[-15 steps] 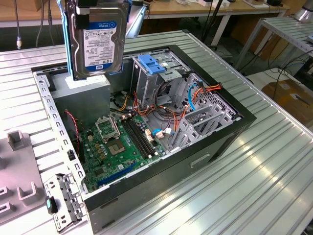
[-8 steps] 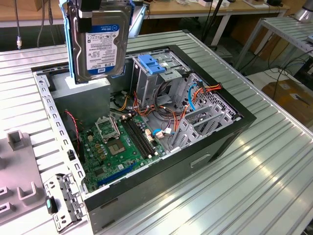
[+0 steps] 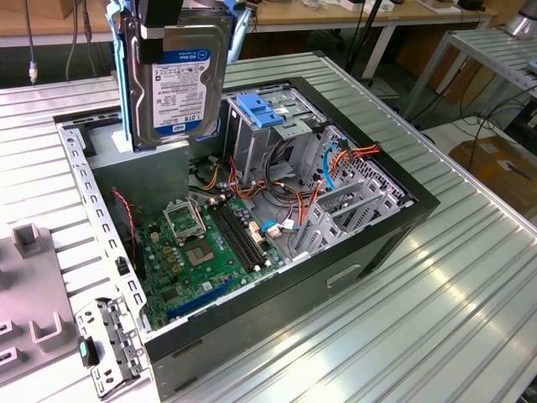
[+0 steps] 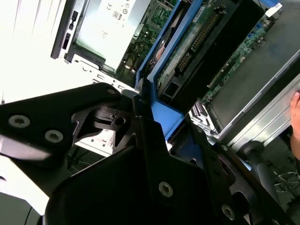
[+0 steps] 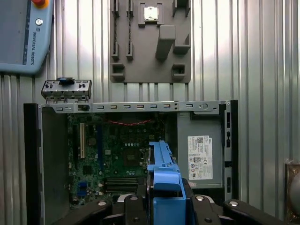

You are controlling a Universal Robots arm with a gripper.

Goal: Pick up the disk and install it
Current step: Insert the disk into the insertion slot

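Blue-railed and silver, the disk (image 3: pixel 180 84) hangs upright in my claw (image 3: pixel 172 23), which is clenched on it, its label turned outward in the exterior view. It is above the open computer case (image 3: pixel 369 243), clear of the motherboard (image 3: pixel 201 252) on the case floor and higher than the case's drive cage (image 3: pixel 268 126).
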